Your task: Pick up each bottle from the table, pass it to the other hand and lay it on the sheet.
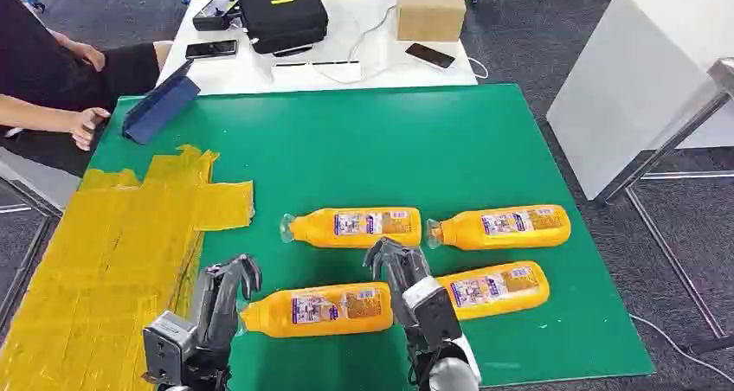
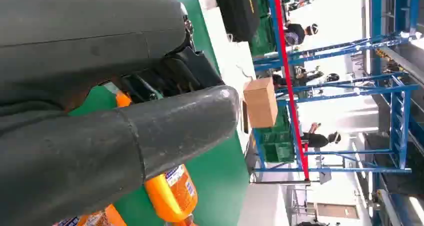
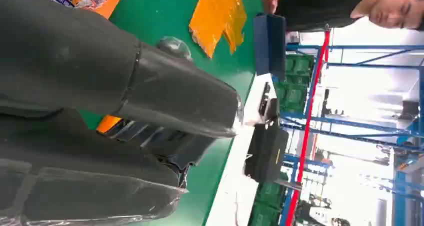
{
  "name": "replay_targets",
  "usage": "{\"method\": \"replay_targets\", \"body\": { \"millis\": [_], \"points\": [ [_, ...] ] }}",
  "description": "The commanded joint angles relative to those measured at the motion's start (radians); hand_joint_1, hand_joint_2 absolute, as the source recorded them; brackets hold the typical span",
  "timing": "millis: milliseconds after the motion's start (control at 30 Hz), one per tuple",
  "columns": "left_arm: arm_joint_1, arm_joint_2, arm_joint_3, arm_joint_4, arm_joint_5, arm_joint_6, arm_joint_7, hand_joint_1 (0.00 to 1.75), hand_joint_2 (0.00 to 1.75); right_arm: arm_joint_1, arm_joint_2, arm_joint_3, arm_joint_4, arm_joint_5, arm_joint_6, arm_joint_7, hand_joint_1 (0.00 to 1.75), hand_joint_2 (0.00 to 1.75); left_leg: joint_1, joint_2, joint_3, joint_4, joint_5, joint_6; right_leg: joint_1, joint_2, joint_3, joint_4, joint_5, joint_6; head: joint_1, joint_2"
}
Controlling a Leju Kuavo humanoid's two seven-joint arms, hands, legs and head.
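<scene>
Four orange bottles lie on their sides on the green table. The nearest bottle lies between my two hands. My left hand hovers at its cap end, fingers curved and apart, holding nothing. My right hand sits at its base end, fingers spread, beside another bottle. Two more bottles lie farther back. The yellow sheet covers the table's left side. In the left wrist view an orange bottle shows past the thumb.
A person's hand rests at the table's far left corner by a blue object. Behind, a white table carries a black case, a cardboard box and phones. Another white table stands at the right.
</scene>
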Motion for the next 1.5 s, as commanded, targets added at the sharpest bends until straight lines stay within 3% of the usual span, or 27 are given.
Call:
{"method": "replay_targets", "body": {
  "millis": [33, 100, 167, 200, 267, 400, 467, 667, 833, 867, 933, 967, 1000, 1133, 1200, 1267, 1500],
  "points": [
    [0.429, 0.04, 0.056, -0.443, 0.096, 0.167, -0.311, 0.0, 0.0, 0.316, -0.194, -0.012, -0.367, -0.242, -0.164, -0.255, 0.0, 0.0, 0.001, 0.003, 0.002, 0.001, -0.003, 0.0, 0.001, 0.001, 0.003, 0.0, -0.002, 0.0, 0.0, 0.0],
    [0.481, 0.04, 0.072, -0.496, 0.111, 0.154, -0.311, 0.0, 0.0, 0.357, -0.23, -0.007, -0.411, -0.254, -0.155, -0.251, 0.0, 0.0, 0.001, 0.007, 0.007, 0.003, -0.011, 0.0, 0.001, 0.004, 0.008, 0.0, -0.008, 0.001, 0.001, 0.0],
    [0.462, 0.023, 0.083, -0.453, 0.109, 0.118, -0.311, 0.0, 0.0, 0.332, -0.224, 0.004, -0.392, -0.244, -0.165, -0.252, 0.0, 0.0, 0.001, 0.006, 0.007, 0.004, -0.012, 0.0, 0.001, 0.003, 0.008, 0.001, -0.009, 0.001, 0.0, 0.0],
    [0.442, 0.015, 0.086, -0.428, 0.096, 0.111, -0.311, 0.0, 0.0, 0.314, -0.223, 0.015, -0.377, -0.233, -0.175, -0.255, 0.0, 0.0, 0.0, 0.007, 0.014, 0.0, -0.017, -0.001, 0.001, 0.003, 0.014, -0.003, -0.012, -0.001, 0.0, 0.0],
    [0.428, -0.006, 0.092, -0.397, 0.085, 0.101, -0.311, 0.0, 0.0, 0.298, -0.226, 0.028, -0.363, -0.223, -0.19, -0.255, 0.0, 0.0, -0.001, 0.002, 0.005, 0.002, -0.013, 0.001, -0.001, 0.001, 0.006, 0.0, -0.011, 0.003, 0.001, 0.0],
    [0.414, -0.004, 0.098, -0.38, 0.087, 0.101, -0.311, 0.0, 0.0, 0.284, -0.235, 0.045, -0.349, -0.213, -0.208, -0.253, 0.0, 0.0, -0.002, 0.002, 0.008, 0.0, -0.015, 0.001, -0.002, 0.002, 0.007, -0.001, -0.011, 0.003, 0.0, 0.0],
    [0.385, 0.046, 0.075, -0.384, 0.108, 0.141, -0.295, 0.0, 0.0, 0.254, -0.281, 0.062, -0.353, -0.229, -0.246, -0.231, 0.0, 0.0, -0.002, 0.002, 0.012, -0.001, -0.015, 0.001, -0.001, 0.001, 0.005, -0.002, -0.012, 0.002, 0.0, 0.0],
    [0.371, 0.053, 0.076, -0.392, 0.116, 0.152, -0.276, 0.0, 0.0, 0.245, -0.287, 0.055, -0.356, -0.24, -0.249, -0.22, 0.0, 0.0, -0.002, 0.002, 0.015, -0.001, -0.016, 0.001, -0.002, 0.001, 0.006, -0.002, -0.013, 0.001, 0.0, 0.0],
    [0.368, 0.103, 0.033, -0.421, 0.116, 0.178, -0.242, 0.0, 0.0, 0.269, -0.318, 0.065, -0.395, -0.182, -0.266, -0.218, 0.0, 0.0, -0.002, 0.001, 0.019, -0.002, -0.017, 0.001, -0.002, 0.0, 0.02, -0.003, -0.015, 0.001, 0.0, 0.0],
    [0.373, 0.11, 0.022, -0.433, 0.108, 0.177, -0.227, 0.0, 0.0, 0.273, -0.332, 0.083, -0.403, -0.161, -0.247, -0.204, 0.0, 1.75, -0.002, 0.001, 0.019, 0.0, -0.017, 0.001, -0.002, 0.0, 0.019, -0.002, -0.015, 0.001, 0.0, 0.0],
    [0.37, 0.126, 0.011, -0.429, 0.111, 0.175, -0.208, 0.0, 0.0, 0.271, -0.367, 0.125, -0.385, -0.029, -0.249, -0.088, 0.0, 1.75, -0.002, 0.001, 0.018, 0.0, -0.017, 0.001, -0.002, 0.001, 0.018, -0.002, -0.014, 0.001, 0.0, 0.0],
    [0.368, 0.126, 0.012, -0.425, 0.113, 0.175, -0.209, 0.0, 0.0, 0.269, -0.37, 0.137, -0.379, -0.017, -0.253, -0.082, 0.0, 1.75, -0.001, 0.003, 0.02, 0.0, -0.018, 0.001, -0.001, 0.001, 0.02, -0.003, -0.015, 0.001, 0.0, 0.0],
    [0.36, 0.136, 0.01, -0.413, 0.121, 0.158, -0.208, 0.0, 0.0, 0.24, -0.415, 0.193, -0.347, 0.088, -0.248, 0.006, 0.0, 1.75, -0.002, 0.001, 0.019, -0.001, -0.017, 0.001, -0.002, 0.001, 0.019, -0.002, -0.014, 0.001, 0.0, 0.0],
    [0.325, 0.143, 0.012, -0.372, 0.128, 0.131, -0.204, 0.0, 0.0, 0.119, -0.45, 0.302, -0.25, 0.236, -0.211, 0.142, 0.0, 1.75, -0.001, 0.006, 0.02, -0.003, -0.016, 0.001, -0.001, 0.004, 0.019, -0.004, -0.012, 0.001, 0.0, 0.0],
    [0.312, 0.147, 0.007, -0.352, 0.132, 0.122, -0.206, 0.0, 0.0, 0.072, -0.46, 0.341, -0.208, 0.263, -0.173, 0.18, 0.0, 1.75, -0.001, 0.006, 0.02, -0.003, -0.015, 0.001, -0.001, 0.004, 0.02, -0.005, -0.011, 0.001, 0.0, 0.0],
    [0.304, 0.107, 0.011, -0.351, 0.127, 0.099, -0.203, 0.0, 0.0, 0.029, -0.474, 0.391, -0.165, 0.292, -0.122, 0.218, 0.0, 1.75, -0.002, 0.005, 0.02, -0.003, -0.015, 0.001, -0.001, 0.004, 0.019, -0.004, -0.011, 0.001, 0.0, 0.0],
    [0.304, 0.102, 0.01, -0.356, 0.118, 0.091, -0.192, 0.0, 0.0, 0.011, -0.484, 0.424, -0.147, 0.31, -0.092, 0.235, 0.0, 1.75, -0.002, 0.002, 0.02, -0.002, -0.016, 0.001, -0.002, 0.002, 0.019, -0.003, -0.013, 0.001, 0.0, 0.0]
  ]
}}
